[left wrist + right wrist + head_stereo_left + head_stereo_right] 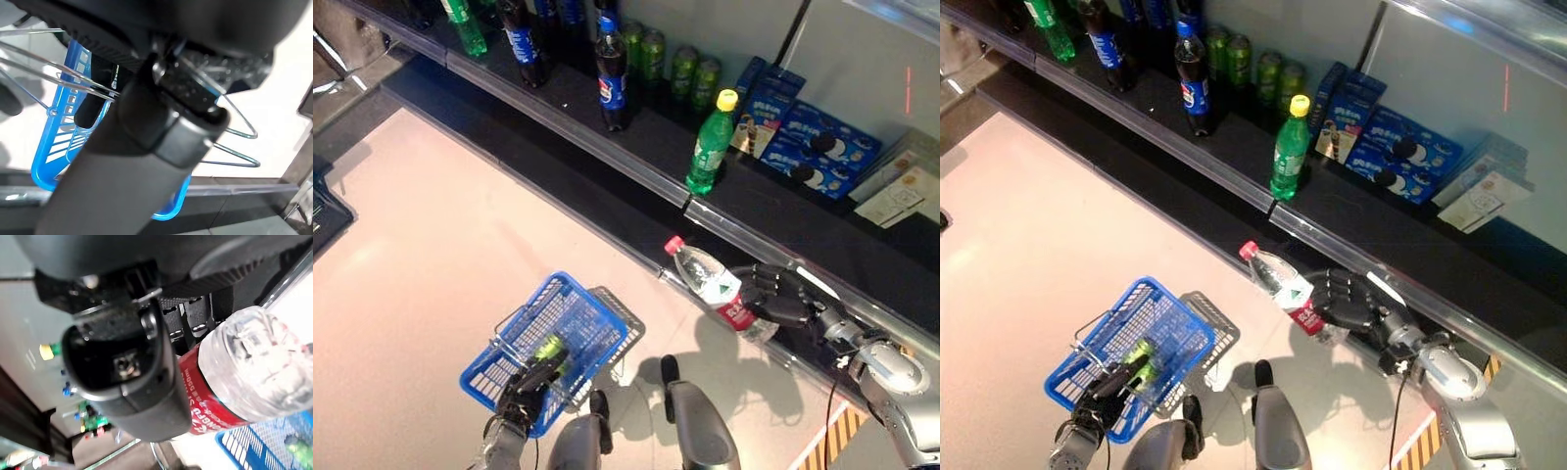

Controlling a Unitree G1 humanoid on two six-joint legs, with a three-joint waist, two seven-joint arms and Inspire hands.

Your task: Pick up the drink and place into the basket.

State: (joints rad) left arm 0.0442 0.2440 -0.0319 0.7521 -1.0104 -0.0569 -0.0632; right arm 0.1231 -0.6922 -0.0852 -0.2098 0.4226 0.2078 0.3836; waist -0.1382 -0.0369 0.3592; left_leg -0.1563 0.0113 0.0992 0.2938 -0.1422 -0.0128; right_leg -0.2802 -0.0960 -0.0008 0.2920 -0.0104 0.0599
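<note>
A clear water bottle (715, 287) with a red cap and red label is held tilted in the air in front of the lower shelf, cap pointing up-left. My right hand (781, 299) is shut round its lower half; the right wrist view shows the thumb (137, 382) across the red label (205, 401). A blue wire basket (548, 343) hangs at lower left over the floor, with my left hand (533, 380) curled round its handles (88, 81). A green drink (548, 348) lies inside the basket.
The dark shelf (636, 147) runs diagonally across the top, carrying a green bottle with yellow cap (710, 147), a cola bottle (612, 73), green cans (671, 61) and blue biscuit boxes (813, 142). Pale floor lies to the left of the basket.
</note>
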